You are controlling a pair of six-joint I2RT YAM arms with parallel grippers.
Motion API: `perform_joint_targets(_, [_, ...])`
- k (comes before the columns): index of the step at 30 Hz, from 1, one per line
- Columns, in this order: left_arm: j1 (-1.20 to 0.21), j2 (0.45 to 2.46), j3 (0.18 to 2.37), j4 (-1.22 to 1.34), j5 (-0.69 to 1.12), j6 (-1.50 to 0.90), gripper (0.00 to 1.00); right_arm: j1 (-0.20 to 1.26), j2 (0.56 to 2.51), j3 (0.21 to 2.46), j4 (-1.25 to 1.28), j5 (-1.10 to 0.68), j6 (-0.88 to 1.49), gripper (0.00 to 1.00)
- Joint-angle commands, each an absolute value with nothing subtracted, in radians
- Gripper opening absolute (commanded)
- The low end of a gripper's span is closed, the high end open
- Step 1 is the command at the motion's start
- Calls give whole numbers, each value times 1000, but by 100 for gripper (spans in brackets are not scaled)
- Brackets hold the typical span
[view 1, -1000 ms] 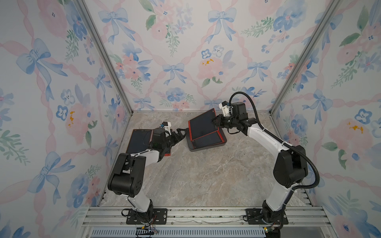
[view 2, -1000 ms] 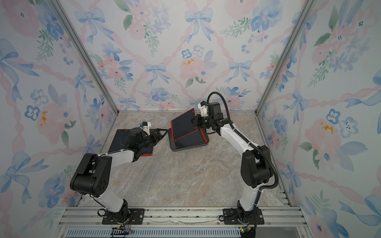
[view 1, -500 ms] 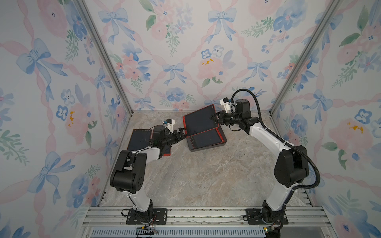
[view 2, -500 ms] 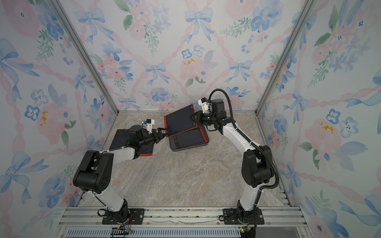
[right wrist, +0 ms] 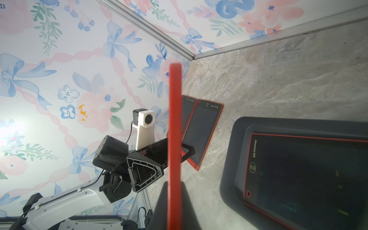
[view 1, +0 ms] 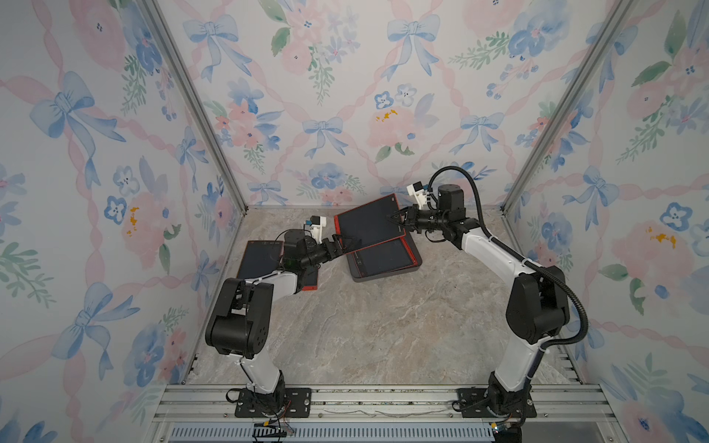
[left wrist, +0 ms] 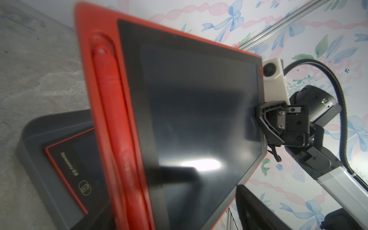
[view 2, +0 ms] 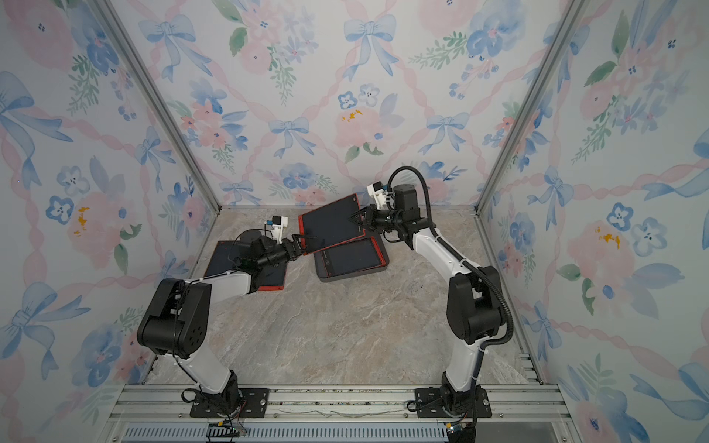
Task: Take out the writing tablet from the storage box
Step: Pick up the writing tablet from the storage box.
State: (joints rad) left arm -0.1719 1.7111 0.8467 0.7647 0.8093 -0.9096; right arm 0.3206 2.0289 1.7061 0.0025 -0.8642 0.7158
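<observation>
A red-framed writing tablet [view 1: 368,226] [view 2: 332,222] hangs tilted above the dark grey storage box [view 1: 380,277] [view 2: 353,276]. My right gripper [view 1: 395,219] [right wrist: 174,209] is shut on the tablet's right edge. At the opposite edge my left gripper [view 1: 345,243] [left wrist: 179,219] stands open, one finger on each side of the red frame [right wrist: 174,119] with gaps showing. Another red-framed tablet [view 1: 383,257] [right wrist: 298,169] lies flat inside the box. The left wrist view shows the held tablet's dark screen [left wrist: 199,119] and the red stylus [left wrist: 111,119] clipped in its frame.
Two more red-framed tablets [view 1: 261,257] [right wrist: 203,129] lie on the marble table by the left wall, partly under my left arm. Floral walls close in the back and both sides. An aluminium rail [view 1: 383,399] runs along the front.
The right gripper has lifted the tablet a little higher above the box. My left gripper has reached right from the left-hand tablets, and its jaws now straddle the tablet's left edge.
</observation>
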Motion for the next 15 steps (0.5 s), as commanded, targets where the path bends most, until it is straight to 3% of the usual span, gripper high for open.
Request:
perform_joint_targets(1, [-163,1715,865,826,844,-935,85,305,2070,1696,66,-924,743,0])
perform_joint_targets(15, [-160,1711,850,957,884,-1034,70,266,2202,1640,544,-1095,1066,3])
